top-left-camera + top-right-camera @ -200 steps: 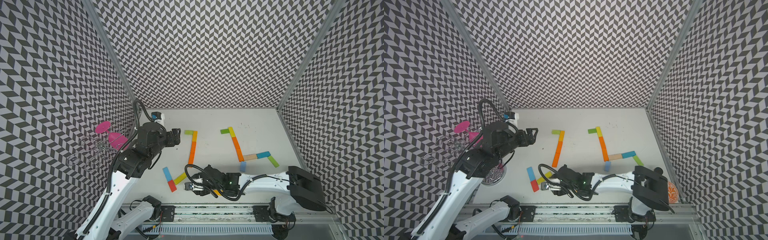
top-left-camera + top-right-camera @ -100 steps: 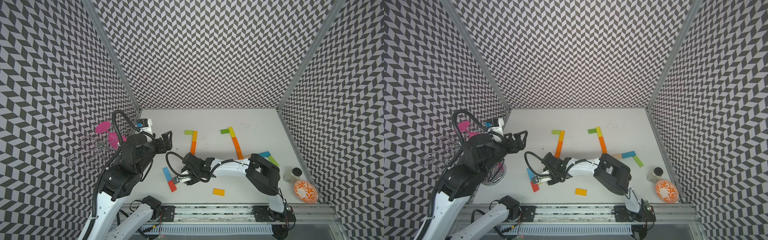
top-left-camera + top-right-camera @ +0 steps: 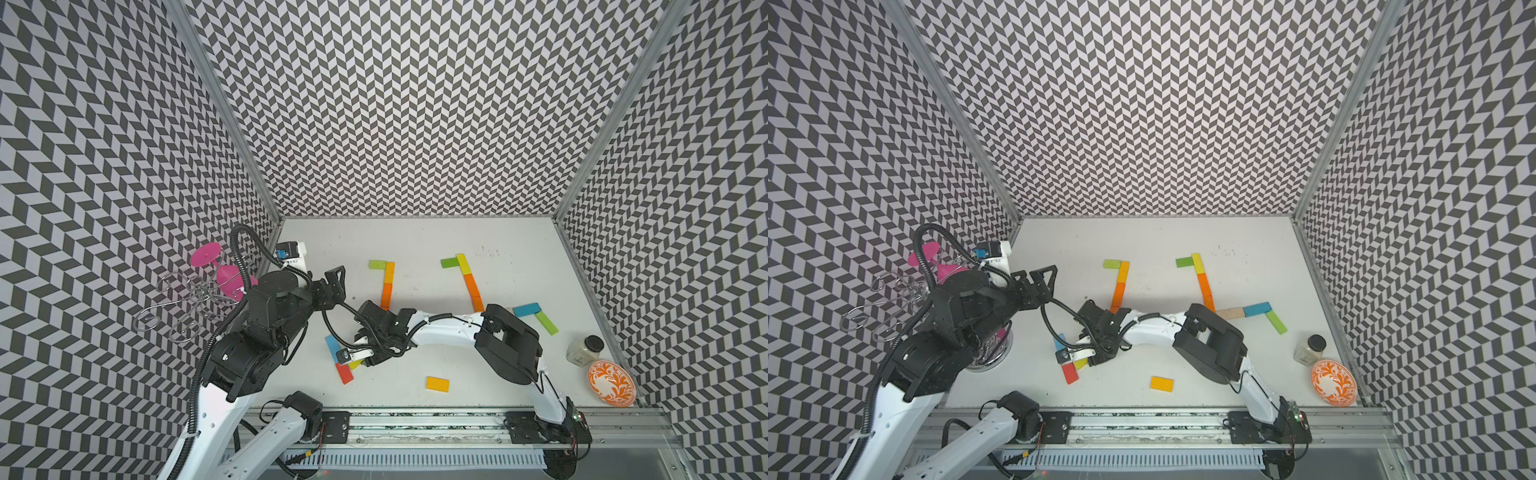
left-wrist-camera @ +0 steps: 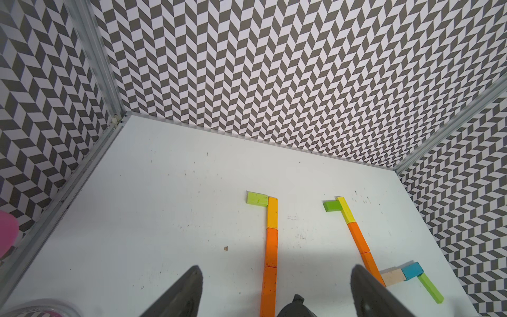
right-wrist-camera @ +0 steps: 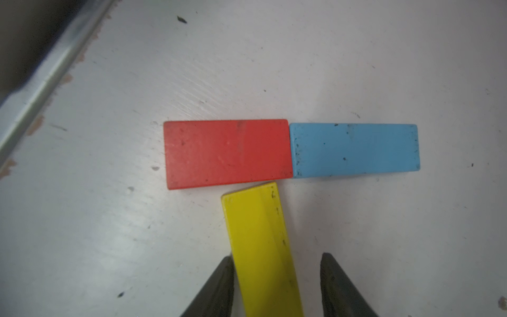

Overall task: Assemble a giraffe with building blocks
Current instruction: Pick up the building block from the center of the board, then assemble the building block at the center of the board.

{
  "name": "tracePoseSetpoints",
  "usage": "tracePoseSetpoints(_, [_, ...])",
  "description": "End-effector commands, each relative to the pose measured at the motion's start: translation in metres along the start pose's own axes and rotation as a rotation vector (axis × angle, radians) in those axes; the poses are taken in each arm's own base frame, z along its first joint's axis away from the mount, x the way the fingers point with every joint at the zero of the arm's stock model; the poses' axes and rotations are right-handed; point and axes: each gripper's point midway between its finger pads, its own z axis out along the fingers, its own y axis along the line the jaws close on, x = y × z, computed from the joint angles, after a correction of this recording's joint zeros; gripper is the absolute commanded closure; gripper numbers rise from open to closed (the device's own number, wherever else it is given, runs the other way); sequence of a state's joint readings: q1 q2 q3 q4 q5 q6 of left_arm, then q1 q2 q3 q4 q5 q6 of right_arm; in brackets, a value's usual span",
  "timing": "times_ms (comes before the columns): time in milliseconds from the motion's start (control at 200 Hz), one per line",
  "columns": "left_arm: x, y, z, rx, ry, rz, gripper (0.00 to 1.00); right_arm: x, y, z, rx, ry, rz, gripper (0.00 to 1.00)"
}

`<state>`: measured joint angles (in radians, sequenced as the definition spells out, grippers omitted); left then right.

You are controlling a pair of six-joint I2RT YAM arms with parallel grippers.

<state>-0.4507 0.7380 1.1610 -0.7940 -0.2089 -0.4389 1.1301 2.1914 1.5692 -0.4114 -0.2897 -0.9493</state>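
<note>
Right gripper (image 5: 276, 255): jaws apart, straddling the yellow block (image 5: 258, 233), one finger (image 5: 219, 282) touching it.
Yellow block: flat near the bench's (image 3: 415, 249) front edge, just beside the red block (image 5: 227, 153).
Left gripper (image 4: 275, 265): wide open, empty.

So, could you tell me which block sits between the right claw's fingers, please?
The yellow block; the red block and blue block lie end to end beyond its tip, outside the right claw.
</note>
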Motion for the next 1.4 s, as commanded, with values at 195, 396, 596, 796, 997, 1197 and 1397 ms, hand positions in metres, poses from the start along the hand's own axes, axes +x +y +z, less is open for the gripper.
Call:
tracePoseSetpoints(195, [-0.002, 0.006, -0.001, -0.026, -0.022, -0.011, 0.15, 0.052, 0.054, 0.026, -0.262, 0.205, 0.131, 0.56])
tracePoseSetpoints(396, [-0.001, 0.006, 0.0, -0.028, -0.018, -0.005, 0.15, 0.05, 0.062, 0.027, -0.325, 0.222, 0.199, 0.68])
tracePoseSetpoints(596, [0.001, 0.007, 0.003, -0.034, -0.012, 0.001, 0.15, 0.005, 0.057, -0.004, -0.298, 0.073, 0.202, 0.79])
tracePoseSetpoints(796, [0.002, 0.005, 0.01, -0.027, -0.014, 0.004, 0.15, -0.009, 0.073, -0.05, -0.237, -0.018, 0.253, 0.84])
tracePoseSetpoints(997, [0.012, -0.001, 0.025, 0.0, 0.012, 0.006, 0.15, 0.018, 0.083, -0.089, -0.156, -0.028, 0.349, 0.84])
tracePoseSetpoints(1197, [0.03, -0.005, 0.043, 0.028, 0.06, -0.005, 0.14, 0.084, 0.031, -0.094, 0.02, 0.065, 0.52, 0.82])
tracePoseSetpoints(1397, [0.06, -0.002, 0.053, 0.046, 0.14, -0.027, 0.14, 0.103, -0.007, -0.079, 0.104, 0.089, 0.635, 0.82])
